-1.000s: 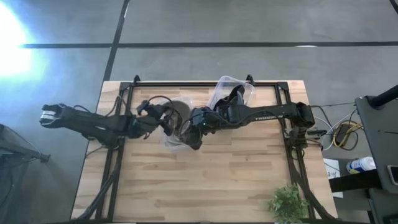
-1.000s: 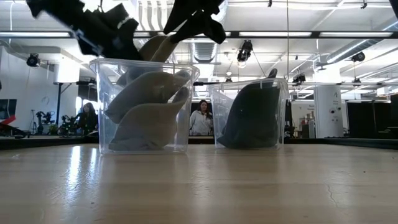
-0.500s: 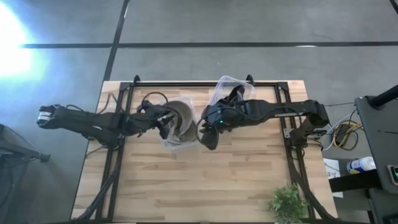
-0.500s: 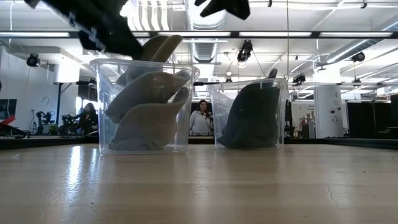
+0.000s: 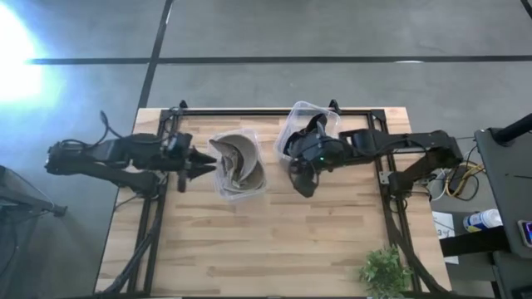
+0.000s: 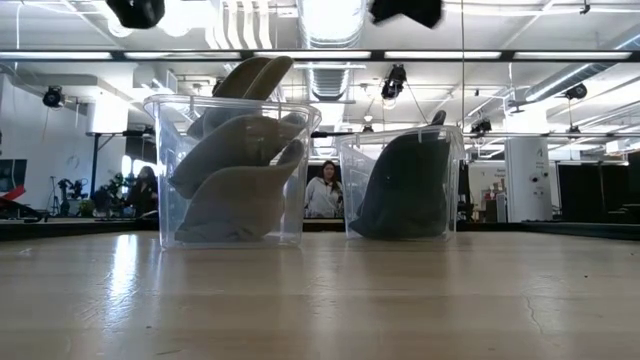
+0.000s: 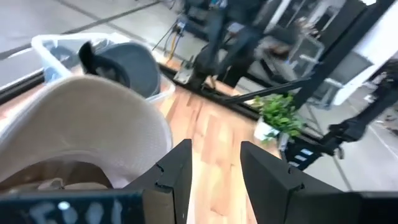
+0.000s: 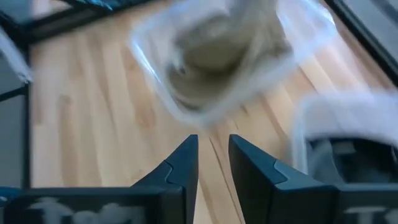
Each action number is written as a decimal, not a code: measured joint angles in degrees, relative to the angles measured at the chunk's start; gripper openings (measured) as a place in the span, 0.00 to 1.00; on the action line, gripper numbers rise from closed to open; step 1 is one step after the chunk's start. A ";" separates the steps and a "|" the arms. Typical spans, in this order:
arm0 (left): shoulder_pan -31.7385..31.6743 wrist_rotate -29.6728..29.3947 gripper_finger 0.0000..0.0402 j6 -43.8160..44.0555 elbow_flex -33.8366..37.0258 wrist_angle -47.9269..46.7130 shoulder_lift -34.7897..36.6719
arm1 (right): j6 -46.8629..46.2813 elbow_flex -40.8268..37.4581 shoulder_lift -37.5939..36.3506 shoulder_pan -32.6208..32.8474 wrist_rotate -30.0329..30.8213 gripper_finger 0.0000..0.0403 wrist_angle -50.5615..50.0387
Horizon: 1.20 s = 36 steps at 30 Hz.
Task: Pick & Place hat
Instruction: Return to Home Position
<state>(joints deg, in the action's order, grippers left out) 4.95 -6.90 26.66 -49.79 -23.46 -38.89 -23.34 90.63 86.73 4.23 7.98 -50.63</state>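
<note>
Brown caps (image 5: 238,159) filled the left transparent bin (image 5: 224,191); in the low view the topmost one's brim stood up past that bin's rim. Just beside that bin, on the right arm's side, stood the right transparent bin (image 6: 346,180) with the dark blue cap (image 6: 405,185) on edge inside it. Both bins sat on the wooden table (image 5: 274,241).

The left gripper (image 5: 208,159) hung just beside the left bin's outer wall, on the side away from the other bin and higher than its rim. Its fingers (image 7: 177,177) were spread moderately apart, with nothing between them.

The right gripper (image 5: 304,188) hung near the left bin's opposite side, also above rim height. Its fingers (image 8: 180,168) were parted only narrowly and were empty.

A potted plant (image 5: 384,270) stood well away from the left bin, at a table corner on the right arm's side. Beyond the bins, in the room, a person (image 6: 323,190) was in view.
</note>
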 joint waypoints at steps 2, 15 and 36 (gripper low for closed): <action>0.81 0.01 0.33 -0.62 0.28 -0.67 2.47 | -2.86 -5.15 -3.09 0.00 0.95 0.20 -0.20; 2.01 4.51 0.33 1.37 0.27 -7.69 14.15 | -25.15 -25.39 -29.03 2.09 5.98 0.16 0.53; 1.92 7.11 0.33 -5.02 26.58 21.15 28.33 | -8.92 -58.36 -59.44 5.03 3.54 0.18 36.32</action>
<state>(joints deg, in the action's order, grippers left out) 6.87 0.21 21.64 -23.20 -2.31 -10.57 -32.26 32.27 27.29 9.26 11.52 -14.31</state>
